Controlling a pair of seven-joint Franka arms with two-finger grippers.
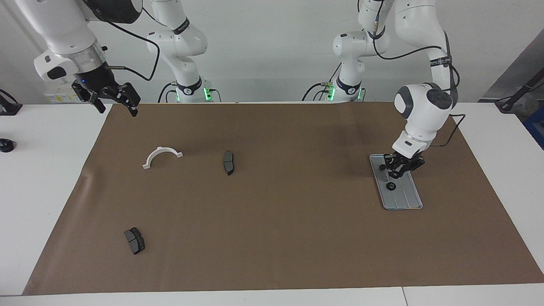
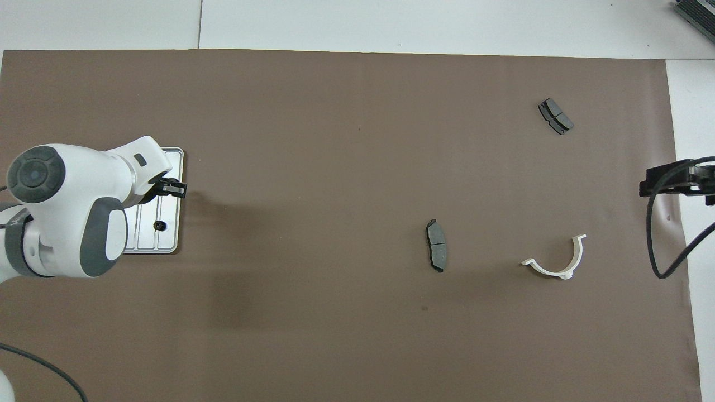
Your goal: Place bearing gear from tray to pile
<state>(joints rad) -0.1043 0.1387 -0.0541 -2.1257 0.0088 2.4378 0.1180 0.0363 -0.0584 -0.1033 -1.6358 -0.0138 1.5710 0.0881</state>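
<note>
Black gears [image 1: 390,185]: two, both lying on tray [image 1: 403,199].
Left pincer [image 1: 398,169]: up over tray; open or closed, cannot tell.
Right pincer [image 1: 114,98]: open, waiting well apart from tray.
Risk: empty lift, since a small gear could slip the tips.

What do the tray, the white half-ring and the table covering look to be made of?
Tray: likely metal, silver-grey with a dull sheen, pressed lengthwise grooves and a raised rim. White half-ring: probably moulded plastic, matte white with small end tabs. Table covering: looks like brown kraft paper or thin card, matte, with a faint crease near one edge.
</note>
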